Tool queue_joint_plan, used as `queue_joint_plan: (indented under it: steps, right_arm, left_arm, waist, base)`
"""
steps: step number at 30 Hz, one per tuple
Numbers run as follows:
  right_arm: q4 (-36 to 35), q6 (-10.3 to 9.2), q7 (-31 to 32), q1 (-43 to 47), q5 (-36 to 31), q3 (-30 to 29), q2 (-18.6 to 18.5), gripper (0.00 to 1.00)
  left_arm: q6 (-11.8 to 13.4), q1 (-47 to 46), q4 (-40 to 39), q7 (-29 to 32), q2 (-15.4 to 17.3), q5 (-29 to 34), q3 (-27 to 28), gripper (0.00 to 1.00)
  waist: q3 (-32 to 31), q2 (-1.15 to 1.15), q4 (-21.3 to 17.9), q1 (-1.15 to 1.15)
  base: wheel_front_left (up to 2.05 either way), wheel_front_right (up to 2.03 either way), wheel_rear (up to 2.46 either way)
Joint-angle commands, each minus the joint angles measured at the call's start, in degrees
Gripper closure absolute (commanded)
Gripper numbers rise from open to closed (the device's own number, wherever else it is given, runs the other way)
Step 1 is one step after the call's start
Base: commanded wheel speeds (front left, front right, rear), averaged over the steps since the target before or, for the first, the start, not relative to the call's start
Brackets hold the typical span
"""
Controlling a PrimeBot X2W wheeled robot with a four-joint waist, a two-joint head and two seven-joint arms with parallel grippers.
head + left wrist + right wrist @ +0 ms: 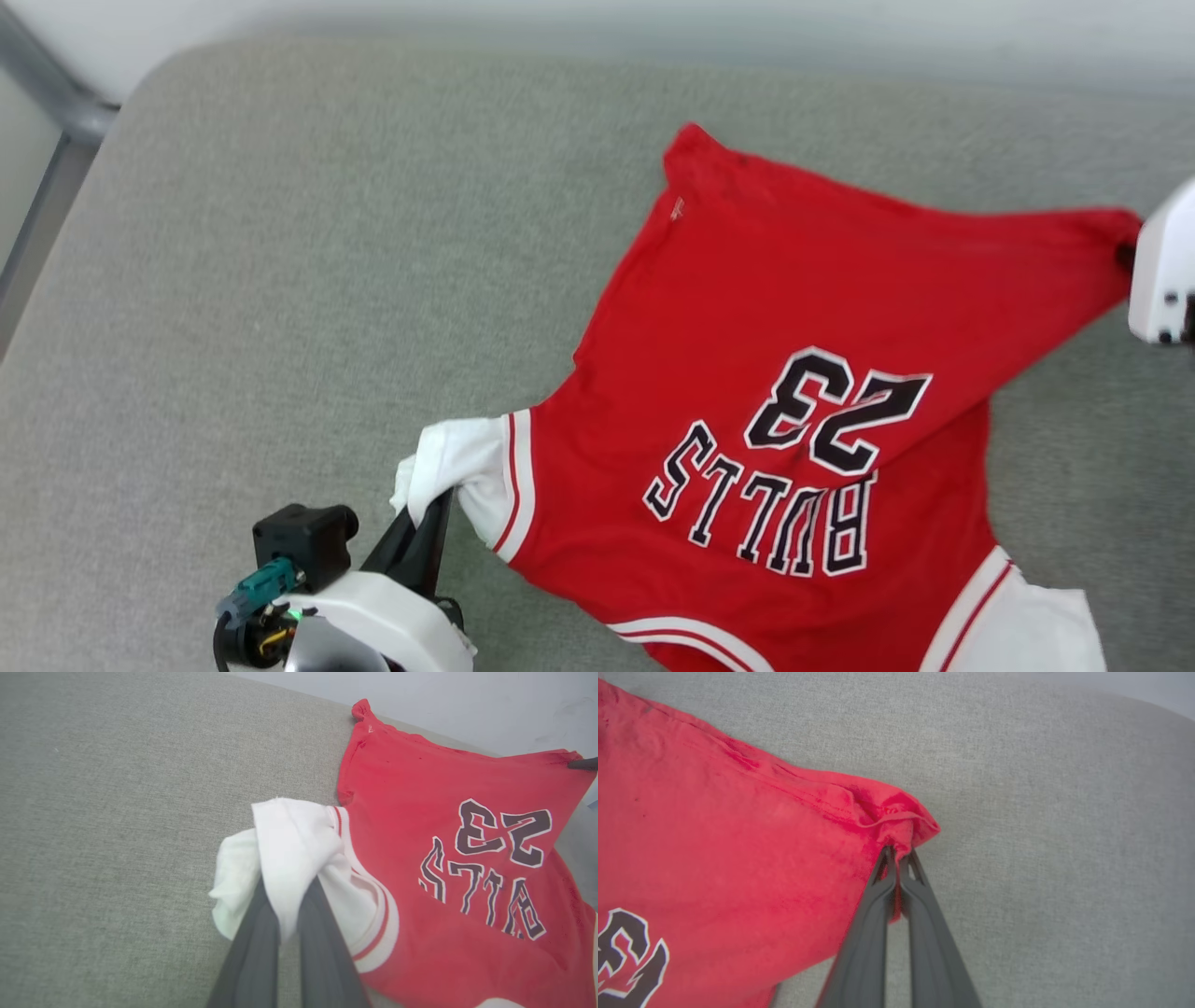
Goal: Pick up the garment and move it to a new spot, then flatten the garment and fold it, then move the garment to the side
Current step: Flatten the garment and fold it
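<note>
**both jaws clamped on a red jersey spread over grey fabric**

the jersey lies front side up on a grey fabric-covered surface, toward the right half of the head view. its collar end is nearest the robot and its hem is farthest away, so the dark, white-outlined "bulls" and "23" read upside down.

the left jaws are closed on the bunched white sleeve at the jersey's near left corner. in the left wrist view the cloth of that sleeve drapes over and between the two dark fingers, which stand only a narrow gap apart. the sleeve's red-and-white striped trim lies just beside them.

the right jaws are closed on the far right hem corner. in the right wrist view the fingers meet at the tips with a fold of red fabric pinched between them. in the head view that arm's white housing sits at the right edge, touching the drawn-out corner.

the hem runs taut from that corner to the free hem corner, which rests on the surface. the second white sleeve lies flat at the lower right. a grey metal frame shows beyond the surface's rounded upper-left corner.
</note>
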Motion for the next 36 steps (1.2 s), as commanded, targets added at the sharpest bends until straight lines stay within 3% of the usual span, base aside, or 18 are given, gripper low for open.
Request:
queue_joint_plan:
  steps: [1, 6, 10, 18, 22, 25, 26, 27, 28, 31, 36]
  right_arm:
    - [-0.80, -0.04, 0.02, 1.51, 0.49, -0.02, -0.63, 1.00]
    - [-9.20, -0.04, 0.45, 14.18, 3.79, -3.02, -2.19, 1.00]
    - [-16.93, -0.04, 1.06, 26.74, 4.24, -8.33, -0.88, 1.00]
    - [-31.63, -0.03, 3.01, 51.12, 2.21, -19.72, 10.09, 1.00]
    - [-36.02, -0.03, 4.53, 59.97, 0.80, -22.03, 16.56, 1.00]
    - [-36.89, -0.03, 5.27, 63.81, 1.03, -22.41, 19.31, 1.00]
    - [-37.20, -0.03, 4.54, 64.17, 1.25, -22.52, 19.83, 0.96]
    - [-37.33, -0.03, 3.98, 64.40, 1.82, -22.69, 20.28, 0.81]
    - [-37.61, -0.03, 2.79, 64.42, 1.95, -22.66, 20.62, 0.00]
    - [-38.61, -0.03, -3.31, 62.72, 0.97, -22.41, 20.91, 0.00]
    - [-38.53, -0.03, -19.05, 57.66, 0.00, -22.35, 20.00, 0.00]
  left_arm:
    - [0.30, 0.67, -0.27, 0.07, 0.34, -0.14, 0.12, 1.00]
    - [2.13, 3.88, -0.77, 1.39, 1.02, -1.24, 0.31, 1.00]
    - [3.43, 6.16, -0.63, 2.38, 1.38, -2.38, 0.45, 1.00]
    - [3.54, 8.41, 0.71, 4.00, 1.82, -4.04, 0.04, 1.00]
    - [3.18, 9.08, 1.96, 4.25, 1.72, -4.77, -0.15, 1.00]
    - [2.70, 9.13, 2.99, 4.46, 1.55, -4.97, -0.56, 1.00]
    - [2.58, 9.12, 3.25, 4.35, 1.54, -5.05, -0.61, 1.00]
    - [2.40, 9.00, 3.45, 4.43, 1.53, -5.08, -0.70, 1.00]
    - [2.33, 8.89, 3.64, 4.56, 1.57, -5.15, -0.78, 1.00]
    - [2.00, 8.52, 4.00, 4.66, 1.67, -5.28, -0.87, 1.00]
    - [1.85, 8.04, 4.26, 4.62, 1.67, -5.41, -0.77, 1.00]
  waist:
    - [-3.36, 0.00, -2.34, 0.00]
    - [-7.41, 0.00, -4.64, 0.00]
    - [-9.87, 0.00, -5.99, 0.00]
    - [-12.09, 0.00, -7.00, 0.00]
    - [-12.80, 0.00, -7.26, 0.00]
    - [-13.33, 0.00, -7.47, 0.00]
    - [-13.42, 0.00, -7.63, 0.00]
    - [-13.46, 0.00, -7.77, 0.00]
    - [-13.51, 0.00, -7.89, 0.00]
    - [-13.47, 0.00, -8.17, 0.00]
    - [-13.00, 0.00, -8.37, 0.00]
  base:
    - [0.00, 0.00, 0.00]
    - [0.00, 0.00, 0.00]
    - [0.00, 0.00, 0.00]
    - [0.00, 0.00, 0.00]
    - [0.00, 0.00, 0.00]
    - [0.00, 0.00, 0.00]
    - [0.00, 0.00, 0.00]
    - [0.00, 0.00, 0.00]
    - [0.00, 0.00, 0.00]
    - [0.00, 0.00, 0.00]
    - [0.00, 0.00, 0.00]
